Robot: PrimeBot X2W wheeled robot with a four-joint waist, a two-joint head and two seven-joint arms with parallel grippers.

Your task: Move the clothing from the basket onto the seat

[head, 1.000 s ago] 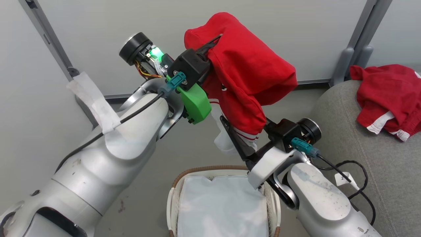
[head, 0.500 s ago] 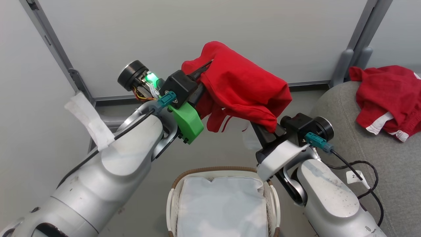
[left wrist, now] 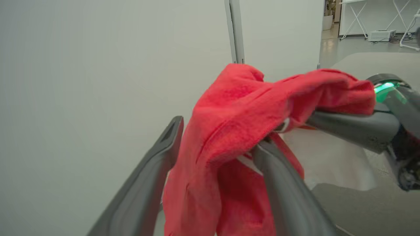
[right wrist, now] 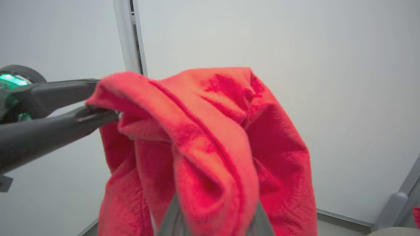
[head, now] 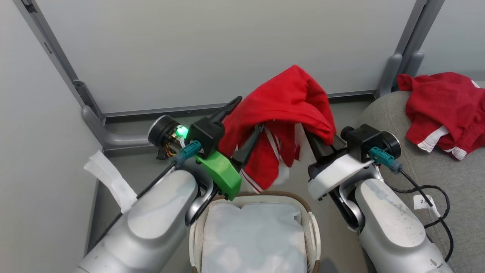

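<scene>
Passed from left to right above the emptied basket (head: 261,194).
Let go with the left pincer (head: 247,115), now spread wide, cloth merely draped on it; clamped the garment (head: 291,94) in the closed right pincer (head: 316,141). Leaves one swing right onto the seat (head: 447,182), by the other garment (head: 443,102) at its far edge.

Silver arms (head: 159,220), green wrist cover (head: 221,178)

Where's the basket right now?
Head view, bottom centre: the basket sits on the floor, below the hanging red garment and left of the seat.
</scene>
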